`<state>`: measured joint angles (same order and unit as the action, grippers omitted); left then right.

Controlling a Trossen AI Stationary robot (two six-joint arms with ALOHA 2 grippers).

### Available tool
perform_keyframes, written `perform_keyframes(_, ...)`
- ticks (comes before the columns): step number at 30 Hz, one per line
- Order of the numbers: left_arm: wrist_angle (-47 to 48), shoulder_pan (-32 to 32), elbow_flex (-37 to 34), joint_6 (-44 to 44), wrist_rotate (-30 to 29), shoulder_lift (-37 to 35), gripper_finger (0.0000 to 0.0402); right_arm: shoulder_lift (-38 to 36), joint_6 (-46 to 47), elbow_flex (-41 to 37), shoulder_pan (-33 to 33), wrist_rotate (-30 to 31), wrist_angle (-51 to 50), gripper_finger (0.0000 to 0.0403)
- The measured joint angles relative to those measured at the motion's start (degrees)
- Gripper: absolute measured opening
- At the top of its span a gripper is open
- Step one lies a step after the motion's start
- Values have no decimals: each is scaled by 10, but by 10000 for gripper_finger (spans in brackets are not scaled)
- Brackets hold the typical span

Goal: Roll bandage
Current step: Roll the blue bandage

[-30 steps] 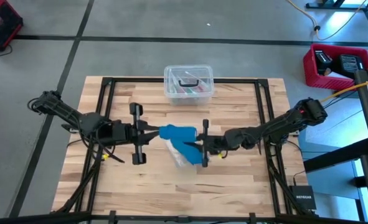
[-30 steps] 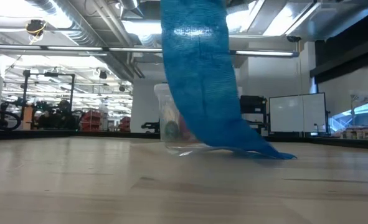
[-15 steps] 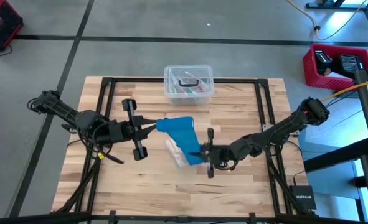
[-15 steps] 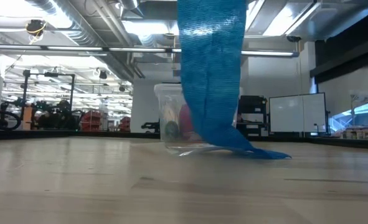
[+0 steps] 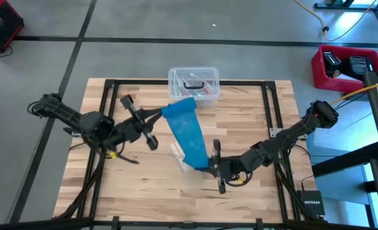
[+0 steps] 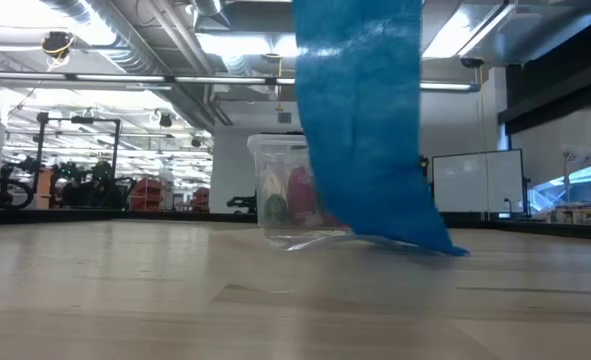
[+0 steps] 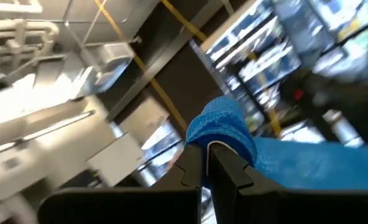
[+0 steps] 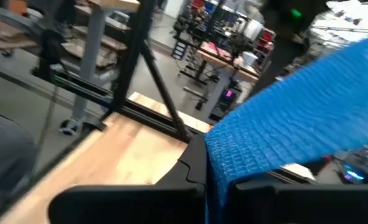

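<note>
Spanning both arms, the bandage (image 5: 187,131) runs taut: left end effector (image 5: 161,113) grasps its far end, right end effector (image 5: 209,167) grasps it partway along.

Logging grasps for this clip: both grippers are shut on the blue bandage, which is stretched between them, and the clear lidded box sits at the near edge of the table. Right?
Not quite. In the high view the clear lidded box sits at the table's far edge, not the near one. The rest holds: the left gripper and right gripper each pinch the bandage stretched between them.
</note>
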<state>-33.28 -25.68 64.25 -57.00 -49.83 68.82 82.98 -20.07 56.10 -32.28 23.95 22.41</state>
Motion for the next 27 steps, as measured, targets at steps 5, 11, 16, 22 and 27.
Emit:
perform_keyframes(5,-3,25,-20,-70,-70,0,0,0,3,25,-22,-4,-3,1)
perform_keyframes(11,5,32,-64,-125,-82,0,0,0,5,101,-49,-12,-32,0)
perform_keyframes(16,13,40,-119,-124,-80,0,0,0,6,188,-60,-21,-103,0)
perform_keyframes(22,10,39,-176,-70,-44,5,0,3,31,259,-59,-53,-108,0)
perform_keyframes(27,16,25,-202,-26,-29,29,0,4,29,296,-53,-35,-108,0)
